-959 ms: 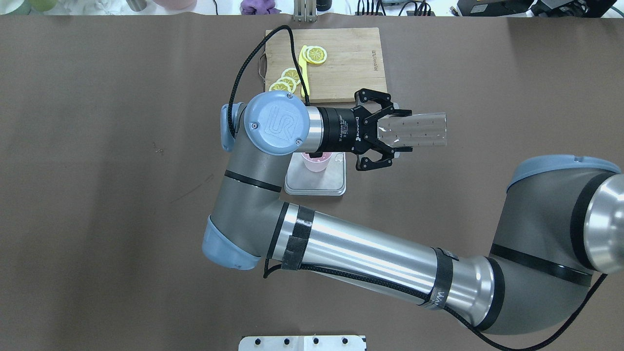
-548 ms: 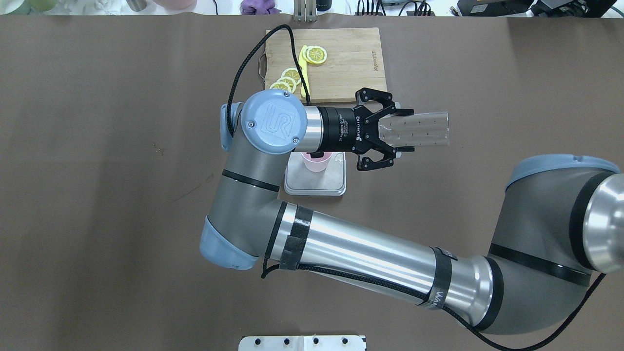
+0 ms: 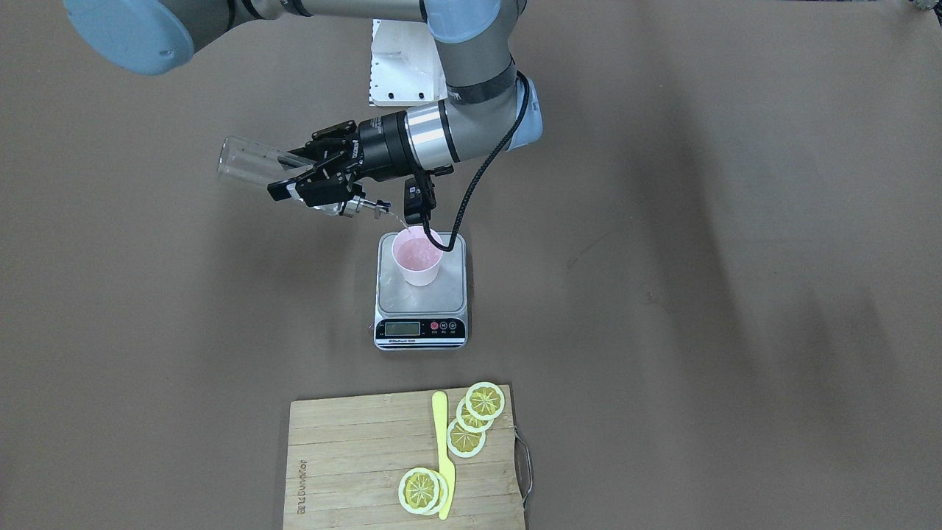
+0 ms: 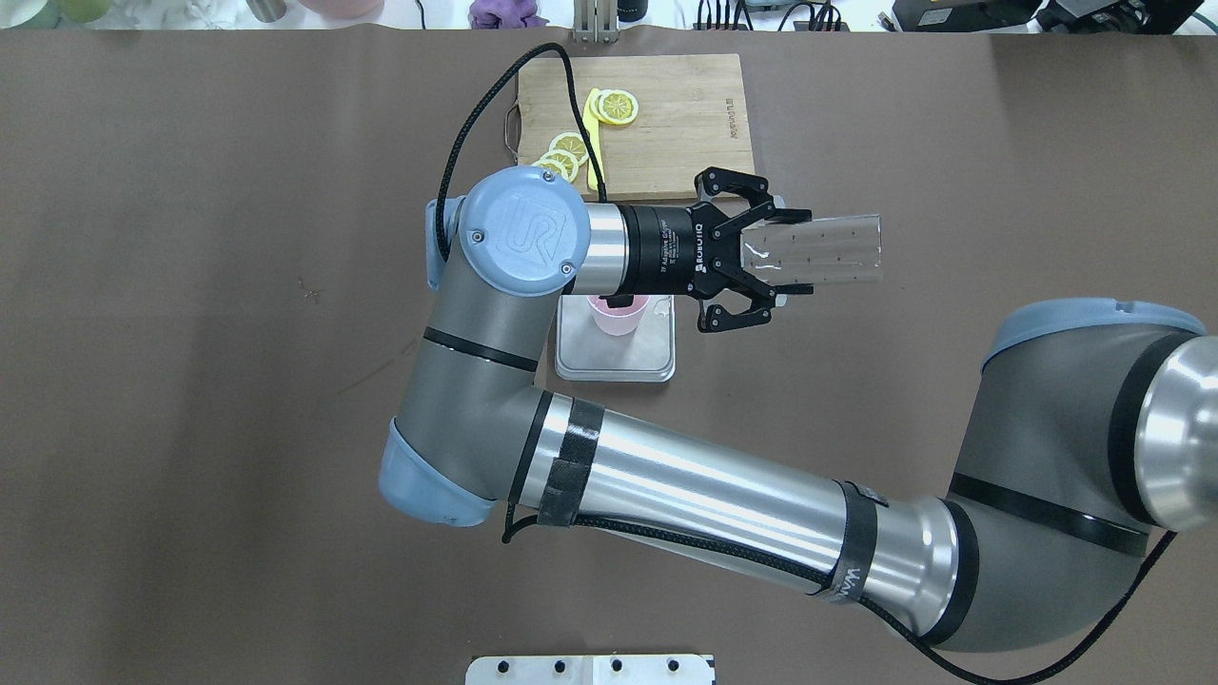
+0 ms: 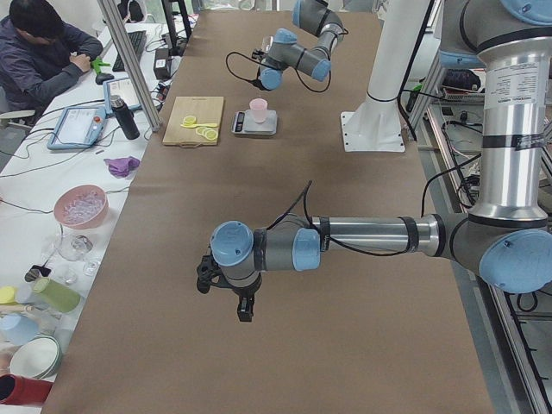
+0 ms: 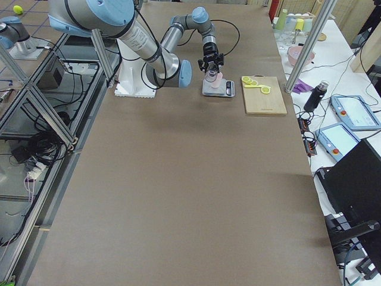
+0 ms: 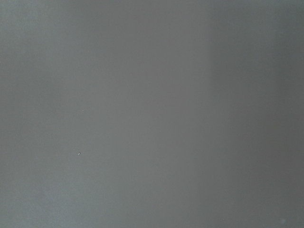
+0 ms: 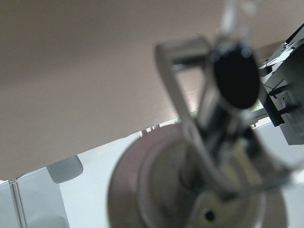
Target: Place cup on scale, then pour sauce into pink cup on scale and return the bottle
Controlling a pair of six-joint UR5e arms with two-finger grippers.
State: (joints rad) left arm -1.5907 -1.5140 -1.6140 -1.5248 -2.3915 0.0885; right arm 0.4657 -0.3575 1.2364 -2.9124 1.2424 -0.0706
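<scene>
The pink cup (image 3: 418, 262) stands upright on the scale (image 3: 450, 291), receiving a thin clear stream from the metal spout (image 3: 370, 207) of the tilted glass bottle (image 3: 246, 163). The right gripper (image 3: 298, 175) has its fingers clamped around the bottle's body. The left gripper (image 5: 214, 276) is well apart from these, and its finger opening cannot be told.

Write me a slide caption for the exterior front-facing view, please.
Right pincer tips the bottle, pouring a thin stream into the pink cup on the scale.

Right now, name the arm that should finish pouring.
Right. The right gripper is shut on the tilted bottle, spout over the cup on the scale; the left gripper hangs far down the table.
</scene>
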